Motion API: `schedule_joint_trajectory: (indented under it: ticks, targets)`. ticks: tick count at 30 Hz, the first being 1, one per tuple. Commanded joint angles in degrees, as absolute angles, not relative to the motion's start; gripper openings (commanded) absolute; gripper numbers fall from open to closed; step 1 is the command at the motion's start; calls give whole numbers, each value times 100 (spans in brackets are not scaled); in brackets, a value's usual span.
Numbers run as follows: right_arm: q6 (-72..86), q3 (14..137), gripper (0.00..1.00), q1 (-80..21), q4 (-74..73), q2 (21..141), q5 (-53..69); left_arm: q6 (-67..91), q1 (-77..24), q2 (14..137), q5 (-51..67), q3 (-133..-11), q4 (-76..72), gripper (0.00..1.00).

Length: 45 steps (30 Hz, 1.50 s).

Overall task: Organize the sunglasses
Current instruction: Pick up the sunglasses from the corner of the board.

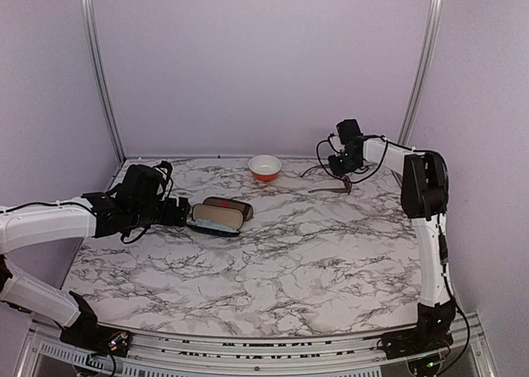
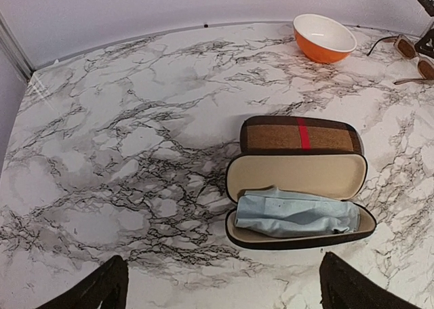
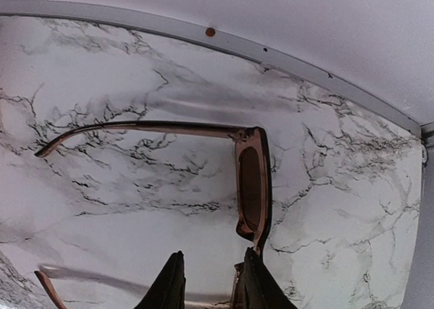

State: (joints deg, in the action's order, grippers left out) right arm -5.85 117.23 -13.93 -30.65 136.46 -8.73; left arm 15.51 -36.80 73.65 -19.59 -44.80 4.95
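Two arms share a marble bench (image 1: 331, 261). Close to the far right corner the brown sunglasses (image 3: 252, 187) lie unfolded on the top. The right gripper (image 3: 213, 258) hovers above the frame beside one lens, fingers a narrow gap apart; they are not yet around it. Toward the left edge the left gripper (image 2: 222, 265), spread wide and empty, faces an open case (image 2: 298, 180) holding a blue cloth (image 2: 295, 214), with its striped brown lid raised at the back. An orange bowl (image 1: 265, 167) sits by the far edge.
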Motion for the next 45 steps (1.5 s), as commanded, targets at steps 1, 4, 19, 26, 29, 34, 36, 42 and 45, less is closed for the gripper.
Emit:
schedule_joint_trajectory:
  ticks: [1,4,19,26,29,34,36,42,45]
  targets:
    - [-597,12205,29,-1195,-3660,13940,-843,1464,-3656,7489,-1805,-4417,254,99]
    - [-579,12425,28,-1099,-3815,14100,-592,1450,-3656,7546,-1777,-4421,210,99]
    - [-651,12955,32,-957,-4065,14502,-558,1415,-3655,7626,-1749,-4487,194,99]
    - [-632,12947,31,-960,-3849,14445,-485,1408,-3655,7689,-1699,-4510,191,99]
    - [-645,13026,29,-958,-3880,14582,-500,1415,-3656,7700,-1668,-4518,191,99]
    - [-658,13070,20,-958,-3853,14689,-563,1407,-3656,7673,-1693,-4479,185,99]
    - [-672,13077,17,-952,-3833,14707,-609,1399,-3653,7679,-1704,-4474,187,99]
    - [-701,13086,16,-940,-3820,14748,-628,1397,-3656,7716,-1696,-4491,190,99]
    - [-712,13091,11,-932,-3798,14720,-618,1400,-3656,7725,-1696,-4482,185,99]
